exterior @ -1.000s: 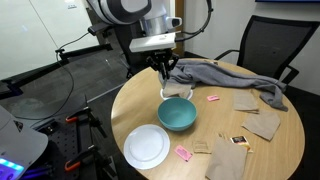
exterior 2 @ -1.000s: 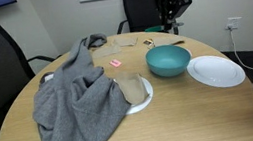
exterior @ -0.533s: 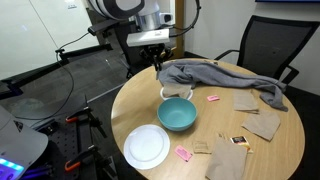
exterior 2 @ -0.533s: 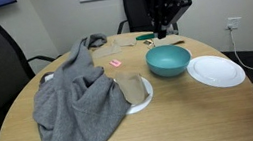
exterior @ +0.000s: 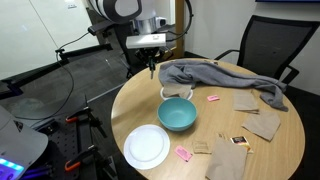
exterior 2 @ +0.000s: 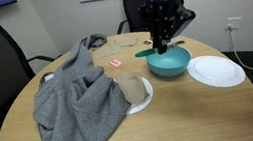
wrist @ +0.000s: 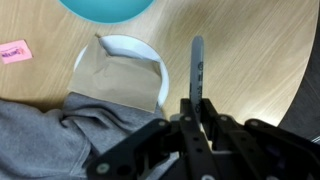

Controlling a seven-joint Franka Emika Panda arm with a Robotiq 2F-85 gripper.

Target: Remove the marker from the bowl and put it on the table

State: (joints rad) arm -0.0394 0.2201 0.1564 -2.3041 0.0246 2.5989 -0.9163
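Marker (wrist: 197,62) is out of the bowl (exterior: 177,115) and clamped between the gripper (wrist: 198,108) fingers. It hangs over bare table (wrist: 250,60) near the far-left edge, beside a small white dish (wrist: 125,40). It probably isn't touching the top; the height is hard to judge. Left to do: lower, release.

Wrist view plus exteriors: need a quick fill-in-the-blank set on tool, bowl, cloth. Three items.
1. The tool is shut on a thin dark ____.
2. The flat plate beside the teal bowl is ____ in colour.
3. The cloth draped on the table is ____ in colour.
Missing words: marker; white; grey.
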